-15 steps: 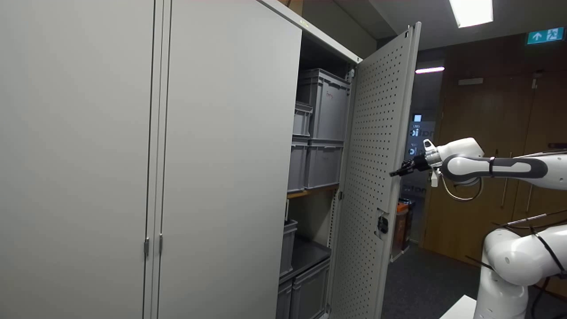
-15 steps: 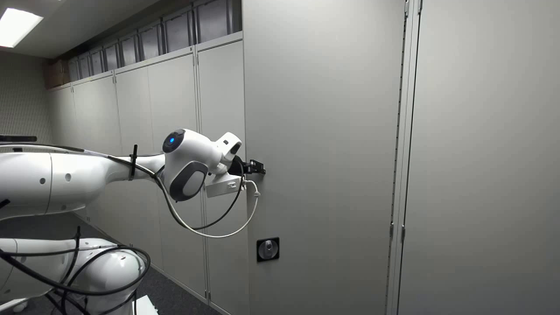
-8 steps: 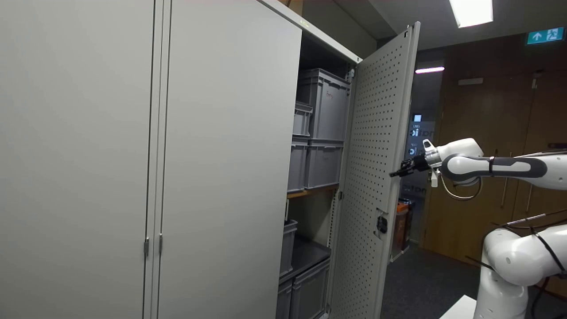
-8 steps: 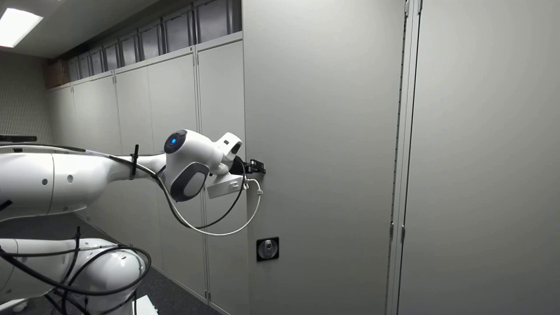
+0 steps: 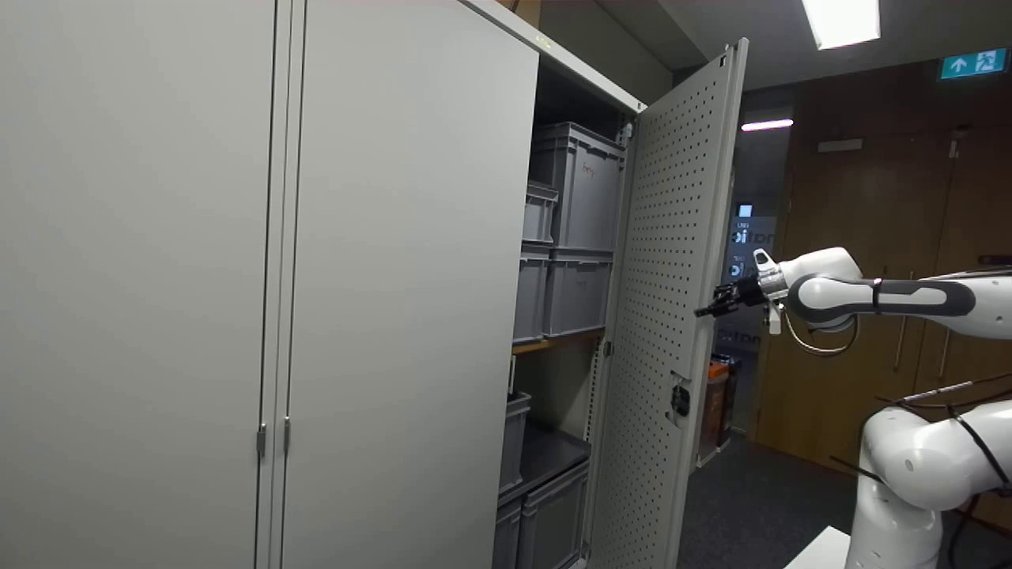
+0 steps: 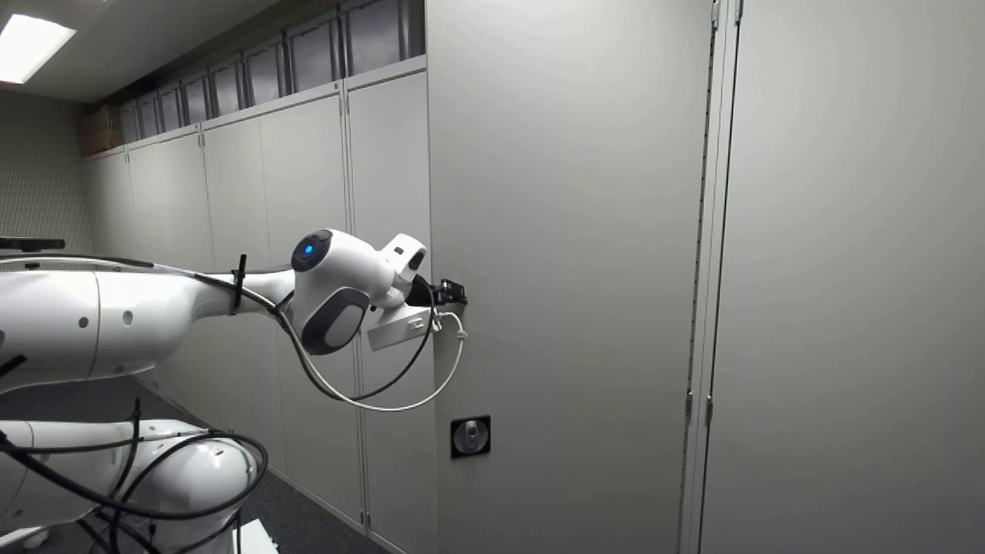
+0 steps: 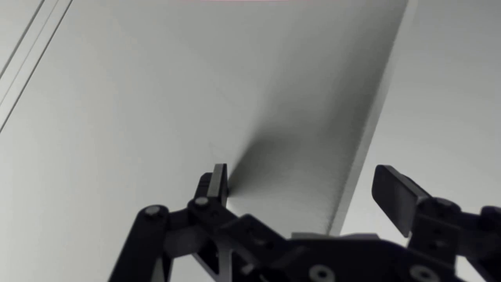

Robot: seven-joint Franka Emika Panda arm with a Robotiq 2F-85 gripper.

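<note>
Grey, apparently painted metal is making up the cupboard door (image 5: 664, 237), which is standing swung out from its cupboard (image 5: 581, 69). As seen in the wrist view, the gripper (image 7: 305, 188) is straddling the door's free edge (image 7: 359, 156), its fingers spread wide and gripping nothing: one fingertip (image 7: 219, 184) is lying over the door's outer side — touching or just short of it, I am unable to tell — while the opposite one is standing beyond the edge.

On handling, I am judging the door heavy as a whole yet easily swinging on its hinge line (image 6: 702, 192); stiff, hardly fragile, and probably slippery under flat pads, the surface looking smooth. That free edge is offering the best hold, being narrow and farthest from the hinge line.

Counting: one open door is showing, with one latch (image 6: 471, 437) sitting below the gripper's level. One closed leaf (image 5: 403, 284) is bordering the opening. At least seven grey crates (image 5: 583, 194) are showing inside — more may be hiding behind that leaf. One robot arm (image 6: 346, 261) is carrying the gripper; one exit sign (image 5: 973, 65) and one orange-topped bin (image 5: 715, 395) are appearing in the background.
</note>
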